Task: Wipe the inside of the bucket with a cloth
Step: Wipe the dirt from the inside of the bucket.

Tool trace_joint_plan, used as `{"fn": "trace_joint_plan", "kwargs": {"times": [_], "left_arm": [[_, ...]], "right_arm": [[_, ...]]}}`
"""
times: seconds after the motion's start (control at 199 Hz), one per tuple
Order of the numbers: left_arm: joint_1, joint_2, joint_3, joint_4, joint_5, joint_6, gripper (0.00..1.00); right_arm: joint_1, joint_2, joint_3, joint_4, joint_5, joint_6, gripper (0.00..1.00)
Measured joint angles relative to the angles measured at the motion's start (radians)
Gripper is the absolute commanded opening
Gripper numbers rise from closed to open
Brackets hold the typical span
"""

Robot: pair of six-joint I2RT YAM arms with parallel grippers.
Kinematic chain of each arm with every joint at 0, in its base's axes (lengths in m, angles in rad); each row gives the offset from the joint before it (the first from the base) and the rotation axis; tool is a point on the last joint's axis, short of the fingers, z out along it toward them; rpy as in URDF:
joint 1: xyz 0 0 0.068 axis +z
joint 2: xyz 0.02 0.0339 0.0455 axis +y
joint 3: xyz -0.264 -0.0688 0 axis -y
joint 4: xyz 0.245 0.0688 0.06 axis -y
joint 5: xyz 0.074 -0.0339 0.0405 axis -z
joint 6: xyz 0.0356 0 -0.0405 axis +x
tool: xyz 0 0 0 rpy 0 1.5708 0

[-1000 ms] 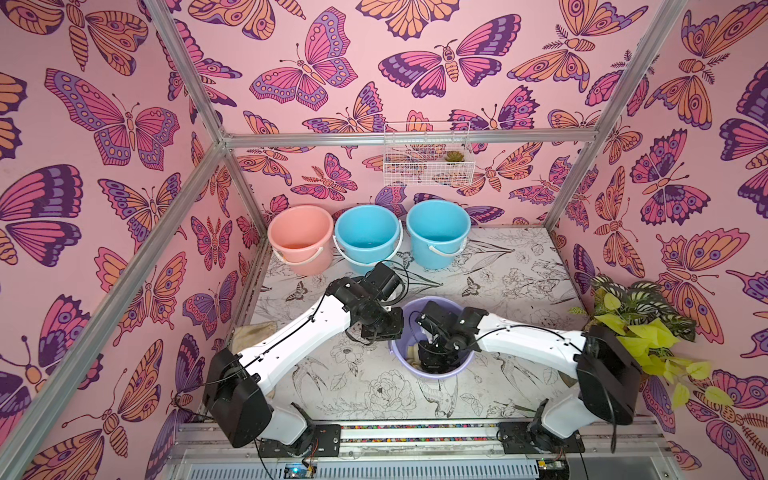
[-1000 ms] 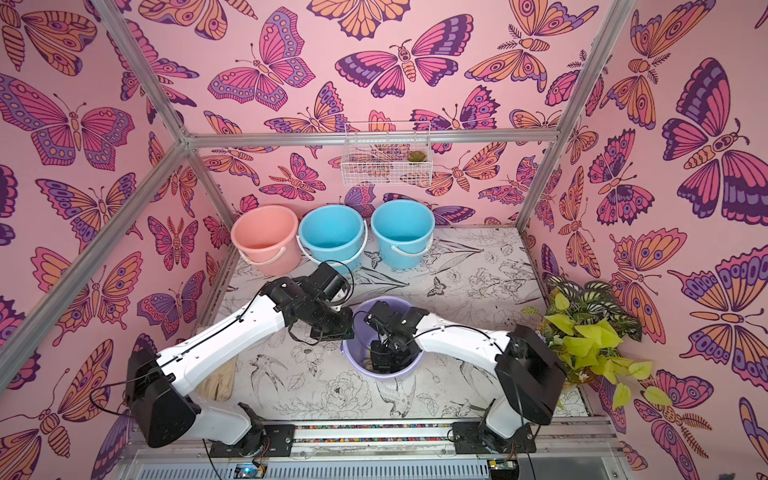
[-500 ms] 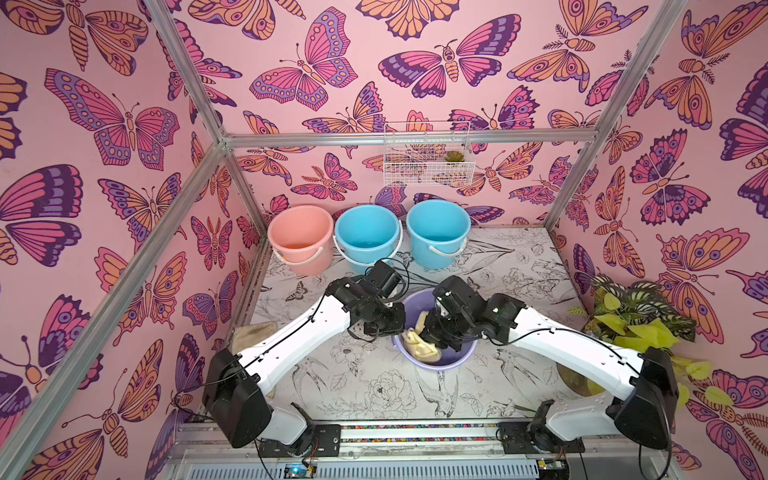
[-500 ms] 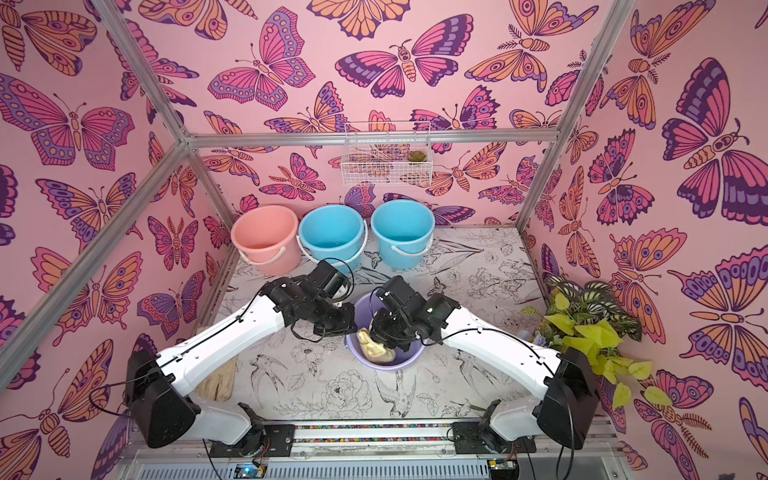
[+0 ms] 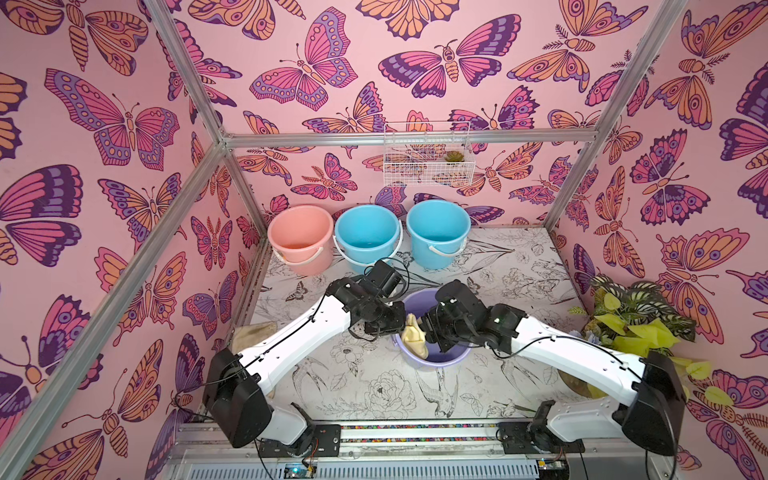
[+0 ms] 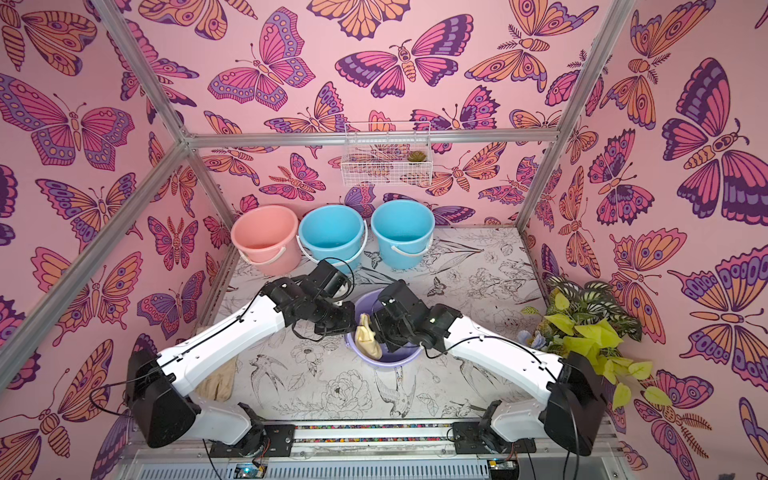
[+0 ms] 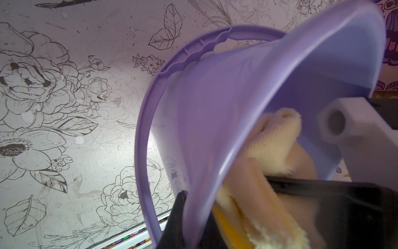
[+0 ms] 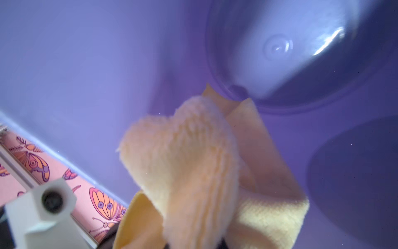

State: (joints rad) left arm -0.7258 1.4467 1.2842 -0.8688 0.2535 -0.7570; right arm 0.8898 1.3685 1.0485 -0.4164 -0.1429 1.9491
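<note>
Near left on the table, one tan rag lies partly under the left arm. At mid-table sits one purple bucket, with the left fingers clamped on its left rim. Inside it, the one yellow cloth rests against the left wall, pinched in the closed right fingers. One leafy plant stands at the right. Along the far wall stand three more: one pink bucket and two blue buckets. Above them, one wire basket holds a small green plant.

Floral table; pink bucket, blue bucket, another blue bucket, tan rag.
</note>
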Motion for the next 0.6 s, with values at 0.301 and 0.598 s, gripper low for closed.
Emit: {"fn": "trace_joint_plan", "kwargs": {"times": [0.301,0.598], "left_arm": [[0.001,0.003,0.002,0.007,0.011,0.016,0.00],[0.001,0.021,0.002,-0.004,0.011,0.016,0.00]], "right_arm": [[0.002,0.140,-0.033,0.047,-0.019,0.076,0.00],[0.002,0.293,-0.101,0.170,-0.034,0.097,0.00]]}}
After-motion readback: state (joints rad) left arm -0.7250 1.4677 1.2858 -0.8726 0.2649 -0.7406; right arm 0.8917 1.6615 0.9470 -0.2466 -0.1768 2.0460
